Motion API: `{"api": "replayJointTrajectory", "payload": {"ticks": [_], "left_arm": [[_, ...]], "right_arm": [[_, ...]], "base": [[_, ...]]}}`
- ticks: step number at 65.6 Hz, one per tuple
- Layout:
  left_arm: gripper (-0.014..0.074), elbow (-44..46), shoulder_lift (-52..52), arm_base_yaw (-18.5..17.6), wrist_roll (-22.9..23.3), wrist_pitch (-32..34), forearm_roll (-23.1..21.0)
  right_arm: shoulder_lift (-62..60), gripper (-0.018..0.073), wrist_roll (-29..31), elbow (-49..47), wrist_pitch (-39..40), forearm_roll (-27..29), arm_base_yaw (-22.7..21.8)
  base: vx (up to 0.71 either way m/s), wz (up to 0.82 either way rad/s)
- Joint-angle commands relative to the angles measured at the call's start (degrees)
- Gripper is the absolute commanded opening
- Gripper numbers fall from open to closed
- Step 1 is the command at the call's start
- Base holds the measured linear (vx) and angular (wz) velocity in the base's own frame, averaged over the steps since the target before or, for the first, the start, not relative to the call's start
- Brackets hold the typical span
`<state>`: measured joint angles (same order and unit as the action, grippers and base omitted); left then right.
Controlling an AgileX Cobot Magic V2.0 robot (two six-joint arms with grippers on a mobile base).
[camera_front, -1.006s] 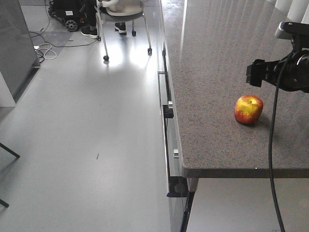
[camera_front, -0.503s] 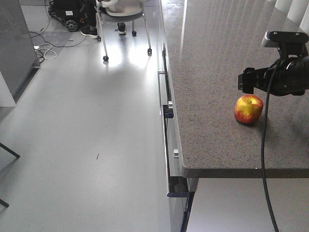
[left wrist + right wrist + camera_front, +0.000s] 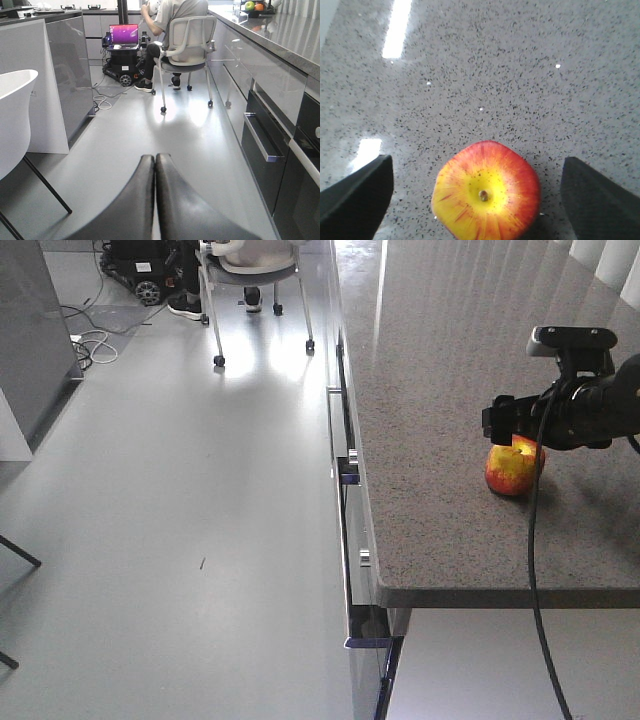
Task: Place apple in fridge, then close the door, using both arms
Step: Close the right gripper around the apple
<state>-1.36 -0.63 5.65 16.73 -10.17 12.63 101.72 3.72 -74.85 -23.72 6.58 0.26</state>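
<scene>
Apple, red with yellow patches, is seen from the front-facing view on a speckled grey countertop, near its front edge. The right gripper is positioned directly above the fruit, close to its top; whether contact is made cannot be told here. A black cable is draped from the arm down past the counter edge. A wheeled chair is visible far off on the grey floor.

In the left wrist view, the left gripper is shown high above the floor, its two dark fingers pressed together with nothing between them. A seated person and a laptop with a pink screen are seen beyond.

In the right wrist view, the apple is shown from above, stem up, on the countertop. It is flanked by the dark fingers, which are spread wide apart, with neither touching it.
</scene>
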Motion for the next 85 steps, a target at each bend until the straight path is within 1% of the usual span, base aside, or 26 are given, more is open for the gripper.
{"api": "replayJointTrajectory", "payload": {"ticks": [1, 16, 43, 53, 60, 67, 85], "left_arm": [[-0.0006, 0.97, -0.89, -0.49, -0.04, 3.92, 0.0], [-0.0006, 0.97, -0.89, -0.49, -0.04, 3.92, 0.0], [-0.0006, 0.97, -0.89, -0.49, -0.04, 3.92, 0.0], [-0.0006, 0.97, -0.89, -0.49, -0.04, 3.92, 0.0], [-0.0006, 0.97, -0.89, -0.49, -0.04, 3.92, 0.0], [-0.0006, 0.97, -0.89, -0.49, -0.04, 3.92, 0.0], [-0.0006, 0.97, -0.89, -0.49, -0.04, 3.92, 0.0]], "right_arm": [[-1.62, 0.0638, 0.47, -1.93, 3.91, 0.04, -0.26], [0.54, 0.0632, 0.47, -1.93, 5.57, 0.04, -0.26], [4.8, 0.0622, 0.47, -1.87, 5.74, 0.04, -0.26], [5.18, 0.0602, 0.47, -1.81, 6.01, 0.04, -0.26], [5.18, 0.0563, 0.47, -1.81, 6.12, 0.04, -0.26], [5.18, 0.0504, 0.47, -1.81, 6.0, 0.04, -0.26], [4.08, 0.0313, 0.47, -1.81, 4.97, 0.04, -0.21]], "base": [[0.0, 0.0], [0.0, 0.0], [0.0, 0.0], [0.0, 0.0], [0.0, 0.0], [0.0, 0.0], [0.0, 0.0]]}}
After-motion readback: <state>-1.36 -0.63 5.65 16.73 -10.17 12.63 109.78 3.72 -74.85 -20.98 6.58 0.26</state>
